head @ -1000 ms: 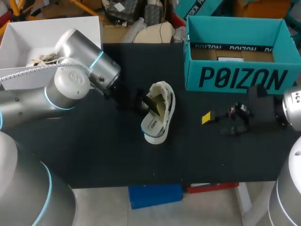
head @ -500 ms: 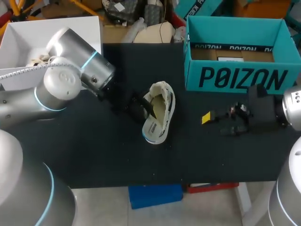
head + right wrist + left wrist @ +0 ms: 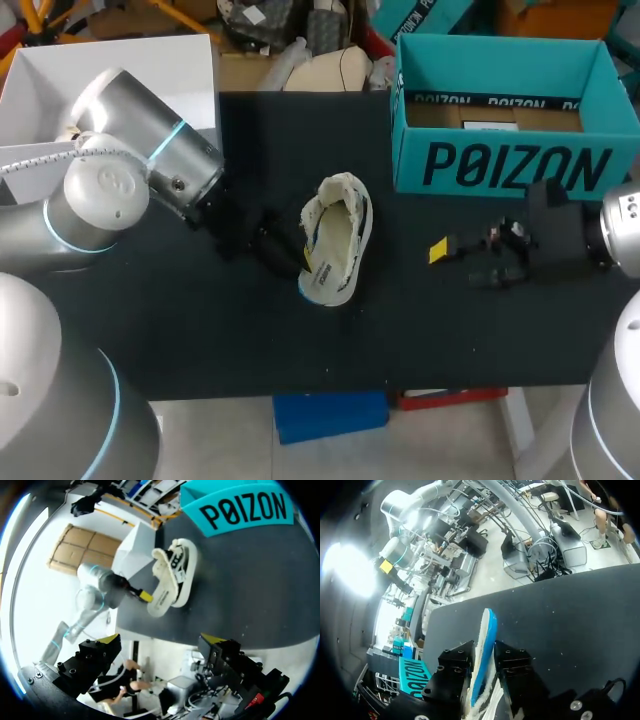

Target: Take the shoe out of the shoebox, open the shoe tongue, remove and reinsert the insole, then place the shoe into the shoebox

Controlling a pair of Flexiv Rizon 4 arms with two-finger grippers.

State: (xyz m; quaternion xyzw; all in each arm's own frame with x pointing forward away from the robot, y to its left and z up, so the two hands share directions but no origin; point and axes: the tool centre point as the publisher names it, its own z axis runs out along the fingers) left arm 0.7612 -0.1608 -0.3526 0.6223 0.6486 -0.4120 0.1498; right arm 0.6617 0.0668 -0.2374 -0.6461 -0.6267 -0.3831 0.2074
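The white shoe [image 3: 340, 235] [image 3: 175, 570] lies on the black table with its opening up, between my two arms; it also shows ahead of the right gripper. My left gripper [image 3: 293, 258] is at the shoe's left side. In the left wrist view its fingers [image 3: 512, 657] press from both sides on a thin flat piece [image 3: 485, 640], blue on one face and white at the edge, which looks like the insole. My right gripper [image 3: 452, 262] hangs open and empty to the right of the shoe [image 3: 162, 640]. The teal shoebox [image 3: 510, 165] stands open at the back right.
A white box [image 3: 100, 70] with pale contents stands at the back left, beside my left arm. The teal shoebox [image 3: 240, 510] is just behind my right gripper. Black table [image 3: 420, 330] runs bare in front of the shoe.
My left gripper has drawn back to the left, out of the shoe's opening. The shoe has stayed in place. My right arm has not moved.
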